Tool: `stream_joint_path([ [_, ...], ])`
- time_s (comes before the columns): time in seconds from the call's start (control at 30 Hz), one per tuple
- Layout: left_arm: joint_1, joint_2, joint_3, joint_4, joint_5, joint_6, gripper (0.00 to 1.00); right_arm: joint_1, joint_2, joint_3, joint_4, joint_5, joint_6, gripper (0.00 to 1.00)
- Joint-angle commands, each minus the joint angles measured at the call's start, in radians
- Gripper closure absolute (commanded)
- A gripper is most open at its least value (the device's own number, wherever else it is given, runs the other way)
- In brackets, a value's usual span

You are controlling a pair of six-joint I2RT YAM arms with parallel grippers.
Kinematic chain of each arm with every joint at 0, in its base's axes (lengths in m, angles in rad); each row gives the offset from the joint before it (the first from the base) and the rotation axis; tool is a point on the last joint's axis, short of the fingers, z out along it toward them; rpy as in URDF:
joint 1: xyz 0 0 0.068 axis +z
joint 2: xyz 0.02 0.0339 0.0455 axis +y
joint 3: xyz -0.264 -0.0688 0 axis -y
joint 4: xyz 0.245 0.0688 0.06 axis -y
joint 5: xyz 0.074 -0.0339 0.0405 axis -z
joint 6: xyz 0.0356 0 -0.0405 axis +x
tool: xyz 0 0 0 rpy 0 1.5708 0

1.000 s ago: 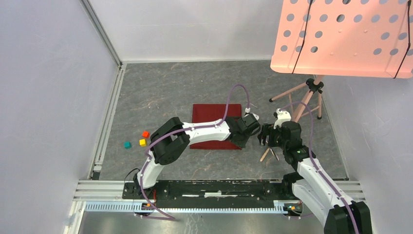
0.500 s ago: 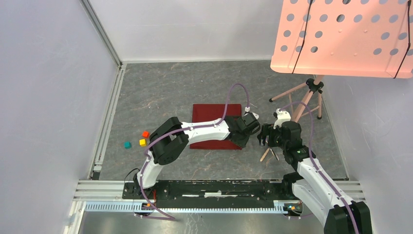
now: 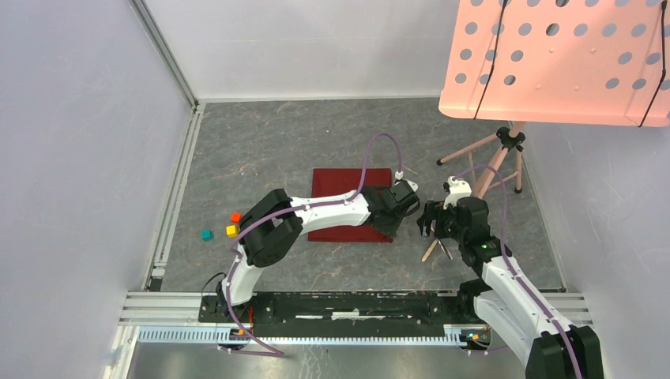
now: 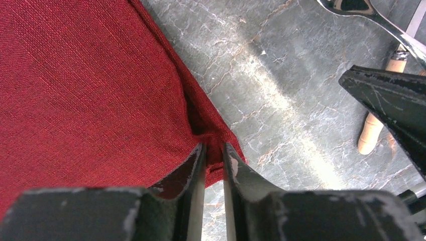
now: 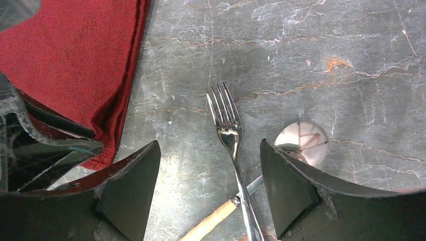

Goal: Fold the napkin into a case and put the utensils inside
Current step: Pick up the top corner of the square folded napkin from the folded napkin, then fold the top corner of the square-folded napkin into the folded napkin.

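- The left gripper (image 4: 213,155) pinched the near right corner of the napkin (image 4: 90,90). Such a small bite could slip out and spoil the fold.
- The right gripper (image 5: 208,150) hung wide open over the fork (image 5: 228,128) and spoon (image 5: 301,143), just right of the napkin. Pulled cloth might bump them.

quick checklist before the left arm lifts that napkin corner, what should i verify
1. Left gripper pinching a corner of the napkin: ok.
2. Napkin lying flat on the table: ok.
3. Right gripper open, above the fork: ok.
4. Fork apart from the spoon: not ok, it crosses the spoon's handle.
5. Fork and spoon off the napkin: ok, bare table between.
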Motion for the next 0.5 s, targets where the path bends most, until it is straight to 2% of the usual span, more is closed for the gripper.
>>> stream_joint_path([
  [0.0,0.007,-0.067,-0.008,0.002,-0.005,-0.007,0.8,-0.004,-0.002,-0.003,0.039,-0.005,-0.011,0.22],
  [0.13,0.022,-0.079,-0.017,-0.001,-0.012,-0.007,0.9,-0.004,-0.003,-0.002,0.038,-0.003,-0.012,0.22],
  [0.37,0.11,-0.108,-0.06,0.001,0.014,0.017,0.96,-0.003,-0.001,-0.002,0.039,-0.014,-0.014,0.21],
  [0.47,0.167,-0.123,-0.083,0.001,0.033,0.04,0.97,-0.004,-0.003,-0.006,0.045,-0.049,-0.029,0.18],
])
